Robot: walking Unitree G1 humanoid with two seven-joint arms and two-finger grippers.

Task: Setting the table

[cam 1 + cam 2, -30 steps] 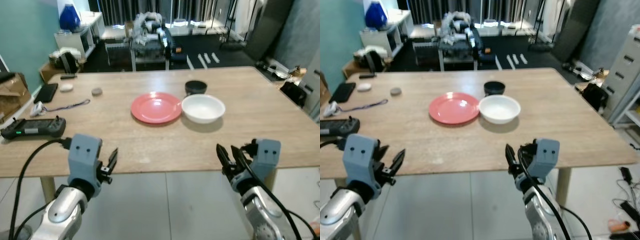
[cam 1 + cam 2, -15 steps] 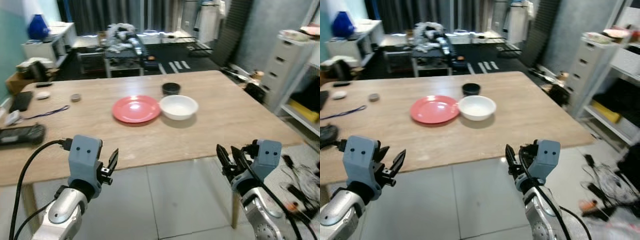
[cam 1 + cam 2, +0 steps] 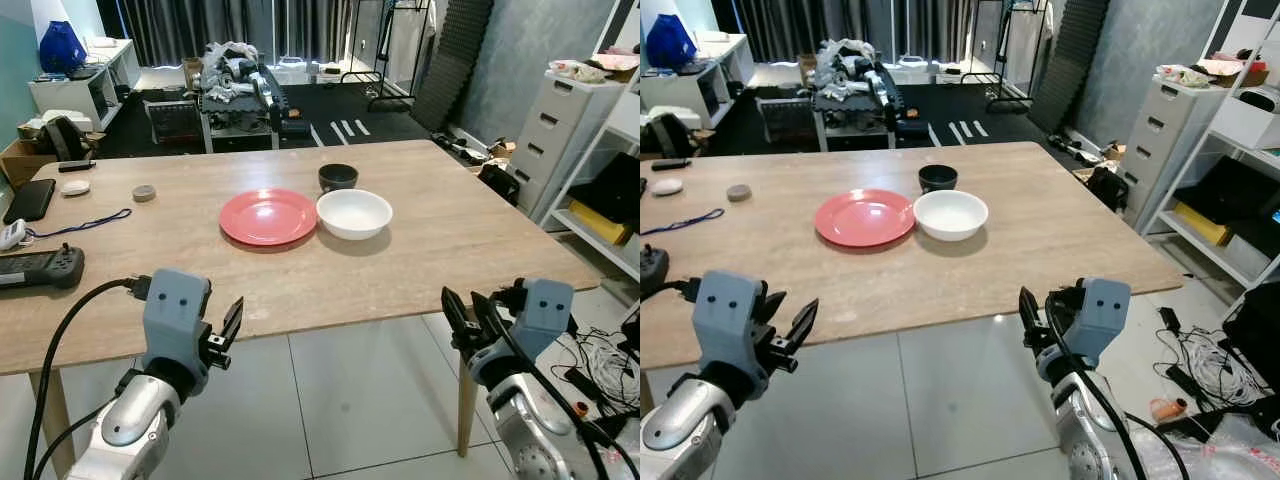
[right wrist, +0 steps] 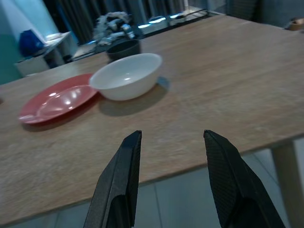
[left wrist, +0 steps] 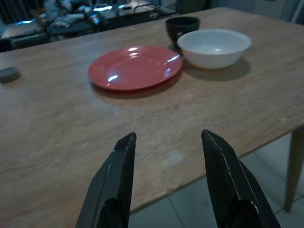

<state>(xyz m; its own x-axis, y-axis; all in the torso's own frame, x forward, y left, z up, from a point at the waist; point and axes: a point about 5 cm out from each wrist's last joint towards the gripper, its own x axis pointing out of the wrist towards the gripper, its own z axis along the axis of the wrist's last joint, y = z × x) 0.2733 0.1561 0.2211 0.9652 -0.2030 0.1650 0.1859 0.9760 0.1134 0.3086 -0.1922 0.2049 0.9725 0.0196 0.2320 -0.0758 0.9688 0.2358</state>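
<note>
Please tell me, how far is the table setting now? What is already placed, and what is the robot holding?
Already on the wooden table: a red plate, a white bowl touching its rim, and a small black bowl just behind them. Nothing is in hand: the left gripper and right gripper are both open and empty, short of the table's near edge. No cutlery or glass shows on the table, so those may be left.

Mid-table (image 3: 450,230): plate (image 3: 268,216) left of and touching the big bowl (image 3: 354,212), small bowl (image 3: 338,177) just behind them toward the far edge.
</note>
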